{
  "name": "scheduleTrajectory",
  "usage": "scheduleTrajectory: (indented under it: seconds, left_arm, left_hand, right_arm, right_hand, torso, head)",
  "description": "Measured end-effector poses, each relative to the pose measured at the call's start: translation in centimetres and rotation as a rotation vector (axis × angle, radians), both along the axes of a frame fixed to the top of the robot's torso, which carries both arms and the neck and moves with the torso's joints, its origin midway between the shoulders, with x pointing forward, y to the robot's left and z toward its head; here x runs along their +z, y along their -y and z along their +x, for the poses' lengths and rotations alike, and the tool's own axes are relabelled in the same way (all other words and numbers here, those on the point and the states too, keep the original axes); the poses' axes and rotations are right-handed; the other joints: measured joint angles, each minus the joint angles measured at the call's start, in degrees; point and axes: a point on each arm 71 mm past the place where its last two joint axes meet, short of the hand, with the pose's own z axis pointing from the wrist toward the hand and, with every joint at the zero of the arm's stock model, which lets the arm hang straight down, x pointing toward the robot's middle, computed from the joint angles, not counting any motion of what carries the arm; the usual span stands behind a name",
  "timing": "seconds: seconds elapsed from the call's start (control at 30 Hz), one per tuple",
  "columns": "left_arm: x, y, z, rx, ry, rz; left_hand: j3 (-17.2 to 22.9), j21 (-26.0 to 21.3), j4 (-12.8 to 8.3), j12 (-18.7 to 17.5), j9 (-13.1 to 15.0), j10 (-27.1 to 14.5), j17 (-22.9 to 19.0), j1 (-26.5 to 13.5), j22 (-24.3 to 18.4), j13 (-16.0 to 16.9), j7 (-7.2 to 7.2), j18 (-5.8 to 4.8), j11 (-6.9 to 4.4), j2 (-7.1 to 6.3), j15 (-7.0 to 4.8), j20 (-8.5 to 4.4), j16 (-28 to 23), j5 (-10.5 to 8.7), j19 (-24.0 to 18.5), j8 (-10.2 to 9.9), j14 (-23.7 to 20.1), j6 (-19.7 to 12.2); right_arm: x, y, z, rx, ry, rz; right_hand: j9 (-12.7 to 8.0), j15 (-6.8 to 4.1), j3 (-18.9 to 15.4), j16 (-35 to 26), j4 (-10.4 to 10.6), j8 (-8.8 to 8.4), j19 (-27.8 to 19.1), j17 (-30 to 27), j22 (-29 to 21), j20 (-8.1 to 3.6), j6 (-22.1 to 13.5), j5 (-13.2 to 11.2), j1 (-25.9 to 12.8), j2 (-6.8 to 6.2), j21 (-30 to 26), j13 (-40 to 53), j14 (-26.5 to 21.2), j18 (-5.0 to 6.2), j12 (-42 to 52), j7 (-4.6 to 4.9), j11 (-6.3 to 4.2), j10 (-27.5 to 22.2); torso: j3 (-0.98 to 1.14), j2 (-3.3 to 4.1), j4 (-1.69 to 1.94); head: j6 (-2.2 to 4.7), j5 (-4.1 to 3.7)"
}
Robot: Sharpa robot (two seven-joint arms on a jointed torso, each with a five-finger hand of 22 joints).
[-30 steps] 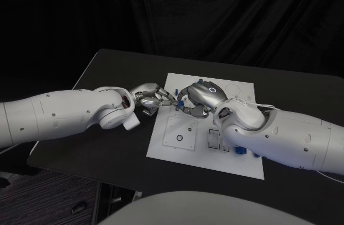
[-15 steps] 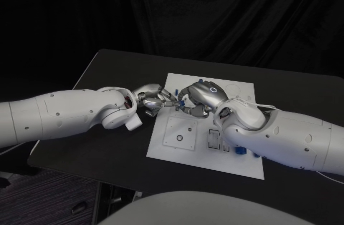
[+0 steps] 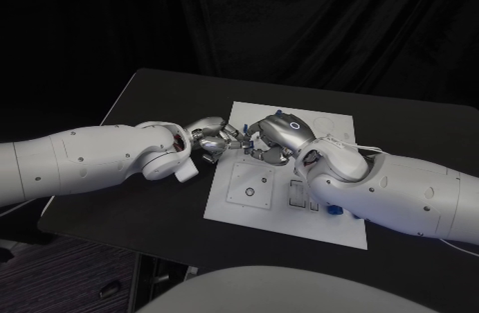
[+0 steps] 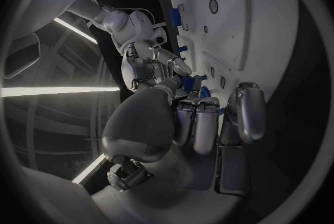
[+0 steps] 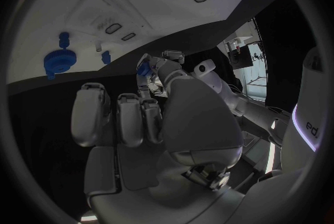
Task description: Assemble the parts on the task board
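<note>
1. Your left hand [image 3: 212, 141] and right hand [image 3: 271, 137] meet fingertip to fingertip over the left edge of the board [image 3: 338, 226].
2. Between those fingertips there's a small blue part [image 5: 143, 69], raised off the table [image 3: 130, 188]. Look at the right wrist view: the left hand's fingertips close round it.
3. Right hand: fingers curled in towards the same part, tips right against it. Whether they're actually gripping it, I cannot tell.
4. Beyond the right hand's fingers, a blue gear [image 5: 57, 61] sits on the board, with a smaller blue piece [image 5: 106, 57] just beside it.
5. Behind the right wrist, near the board's front edge, there's another blue part [image 3: 333, 210].
6. Just below the meeting fingertips, the board's square plate [image 3: 248, 184] shows its small holes.
</note>
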Motion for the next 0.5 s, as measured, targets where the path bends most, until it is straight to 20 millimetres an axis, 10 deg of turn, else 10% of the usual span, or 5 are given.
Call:
scheduleTrajectory:
  seconds: [0.2, 0.5]
  left_arm:
    - [-0.06, 0.04, -0.02, -0.001, -0.001, -0.001]
    - [-0.13, 0.02, -0.06, -0.001, 0.005, -0.006]
  left_hand:
    - [0.18, 0.0, -0.18, 0.0, -0.71, 0.0, 0.0, 1.07, 0.0, 0.0, 0.0, 0.0, 0.0, 0.42, 0.0, 0.0, 0.0, 1.29, 0.0, 0.59, 0.0, 0.0]
    - [1.92, 0.98, -2.4, 0.0, -1.36, -0.07, 0.0, 4.11, 0.0, 0.0, -0.79, 0.0, -0.66, 0.55, -0.32, -0.43, 0.0, 5.85, 0.42, 3.57, -0.14, 2.68]
  right_arm:
    - [0.03, -0.1, -0.02, 0.0, -0.002, 0.004]
    - [0.06, -0.19, -0.01, 0.0, -0.005, 0.005]
  right_hand:
    - [0.04, 0.0, 0.0, 0.0, 0.0, -0.05, 0.0, 0.0, 0.0, 0.0, 0.0, -0.01, -0.01, -0.02, 0.0, 0.0, 0.0, 0.0, 0.0, 0.0, 0.0, 0.0]
    - [6.85, 0.0, -0.08, 0.0, -0.07, 0.36, 0.0, 0.0, 0.0, 0.0, -0.31, -0.88, -0.83, -0.5, 0.0, 0.0, 0.0, 0.01, 0.0, -0.31, 0.0, 0.0]
  torso:
    - [0.0, 0.0, 0.0]
    - [0.01, -0.01, 0.0]
  head:
    - [0.0, -0.02]
    - [0.0, -0.12]
